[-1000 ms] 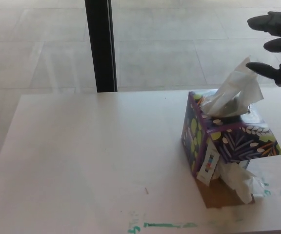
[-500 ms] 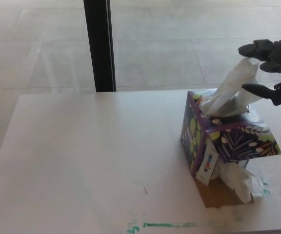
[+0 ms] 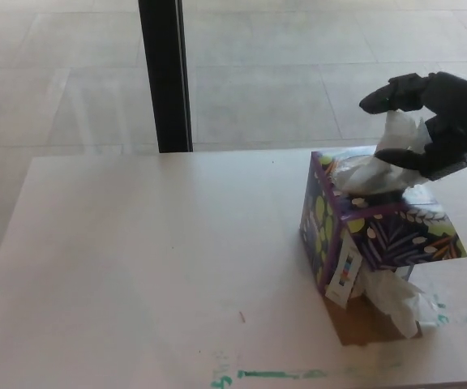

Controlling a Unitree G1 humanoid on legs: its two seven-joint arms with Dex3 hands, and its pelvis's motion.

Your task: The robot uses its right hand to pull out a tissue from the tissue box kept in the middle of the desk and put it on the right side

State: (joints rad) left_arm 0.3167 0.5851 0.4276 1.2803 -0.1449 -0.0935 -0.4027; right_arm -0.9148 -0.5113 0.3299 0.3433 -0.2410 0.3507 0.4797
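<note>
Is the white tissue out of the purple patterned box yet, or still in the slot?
Still in. The white tissue rises from the top slot of the purple patterned tissue box, its upper end between the fingers of the black right hand.

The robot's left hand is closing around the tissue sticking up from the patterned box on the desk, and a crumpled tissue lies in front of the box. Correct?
Not quite: it is the right hand, entering from the picture's right in the head view, that closes around the tissue sticking up from the patterned box. The left hand is not in view. The crumpled tissue does lie in front of the box on the desk.
</note>
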